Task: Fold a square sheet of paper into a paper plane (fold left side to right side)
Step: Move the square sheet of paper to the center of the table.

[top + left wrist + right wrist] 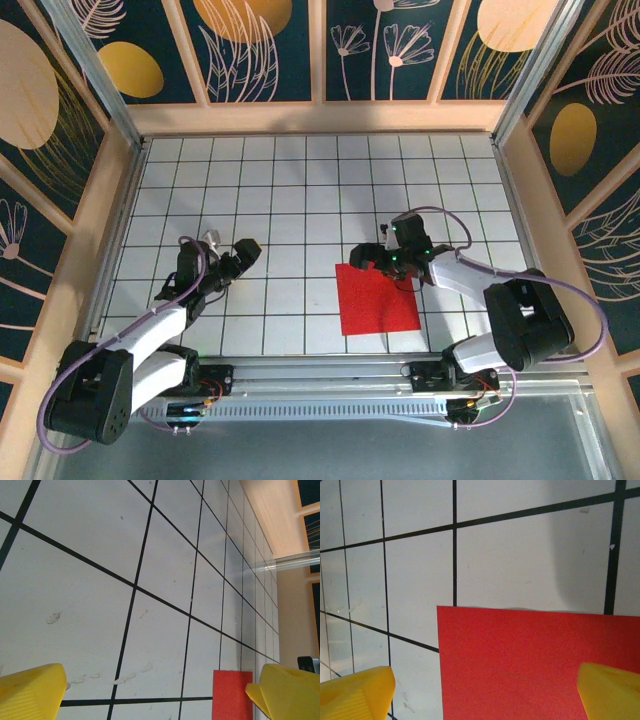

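The thin bright red square sheet of paper point(378, 298) lies flat and unfolded on the white grid tabletop point(300, 180), right jaws wide open above its far corner, left jaws open well apart, so next its left edge probably needs lifting over rightward.

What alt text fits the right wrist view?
A flat square sheet of bright red paper lies on a white tabletop with black grid lines. The right gripper hangs open above it, yellow fingertips at both bottom corners.
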`<state>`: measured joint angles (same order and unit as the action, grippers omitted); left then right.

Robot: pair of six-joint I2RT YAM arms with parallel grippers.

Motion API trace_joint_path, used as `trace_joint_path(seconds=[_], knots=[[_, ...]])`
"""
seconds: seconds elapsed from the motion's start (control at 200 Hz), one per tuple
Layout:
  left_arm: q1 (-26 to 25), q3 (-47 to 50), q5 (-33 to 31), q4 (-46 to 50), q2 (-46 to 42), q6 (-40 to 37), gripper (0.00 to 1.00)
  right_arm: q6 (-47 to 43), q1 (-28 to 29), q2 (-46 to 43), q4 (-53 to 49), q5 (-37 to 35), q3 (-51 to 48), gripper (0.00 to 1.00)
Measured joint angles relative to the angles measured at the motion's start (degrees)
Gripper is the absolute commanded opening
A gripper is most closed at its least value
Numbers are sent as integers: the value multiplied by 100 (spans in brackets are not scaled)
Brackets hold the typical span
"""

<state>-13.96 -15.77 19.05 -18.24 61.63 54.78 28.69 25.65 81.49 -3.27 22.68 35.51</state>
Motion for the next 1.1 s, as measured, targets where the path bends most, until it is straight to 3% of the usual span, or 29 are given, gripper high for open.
trace_joint_path(seconds=[0.531,0.781,1.101], knots=[[-33,-153,-72,31,133,-2,99,634,446,798,1051,24,208,92],[-31,-293,-109,59,133,-2,99,857,660,1751,1394,-208,1132,92],[-50,-516,57,302,175,-7,90,920,741,2479,1550,-332,1978,91]])
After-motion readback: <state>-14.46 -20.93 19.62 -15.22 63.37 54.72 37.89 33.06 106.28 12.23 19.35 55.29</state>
